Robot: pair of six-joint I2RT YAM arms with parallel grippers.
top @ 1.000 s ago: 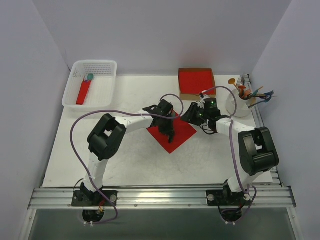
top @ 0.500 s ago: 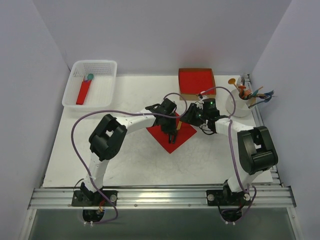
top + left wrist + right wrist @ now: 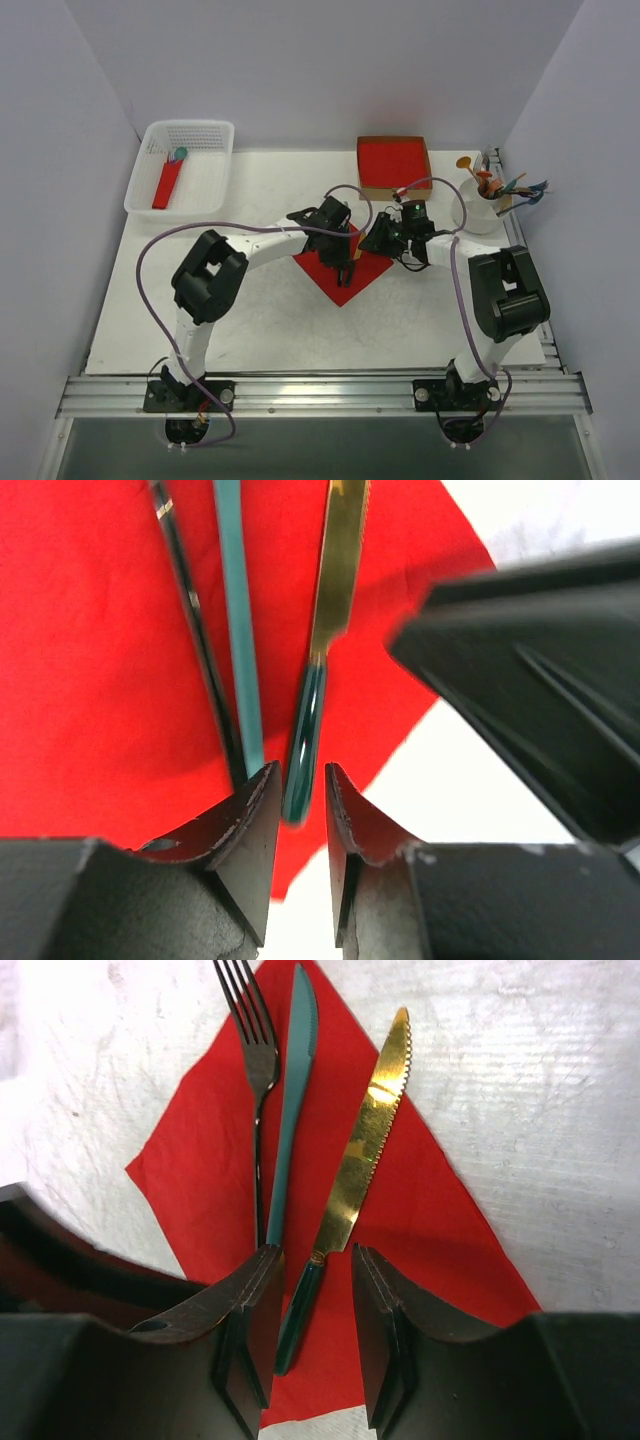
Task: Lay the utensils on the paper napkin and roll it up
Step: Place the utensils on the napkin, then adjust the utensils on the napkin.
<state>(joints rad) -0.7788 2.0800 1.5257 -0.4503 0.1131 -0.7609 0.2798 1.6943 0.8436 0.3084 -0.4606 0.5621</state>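
Note:
The red paper napkin lies as a diamond at mid-table. On it rest the utensils side by side: a black fork, a teal knife and a gold-bladed knife with a dark green handle. My left gripper sits low at the napkin's corner. Its jaws are slightly open around the handle's end, with a gap on the right side. My right gripper hovers open over the same handle without touching it. It shows as a dark block in the left wrist view.
A white basket at the back left holds a red roll with a teal spoon head. A red stack with a cardboard rim lies behind the napkin. A white cup of colourful cutlery stands at the back right.
The left gripper's jaws have widened off the gold knife's handle, and the arm has shifted slightly. The right gripper has edged a little to the left, toward the napkin.

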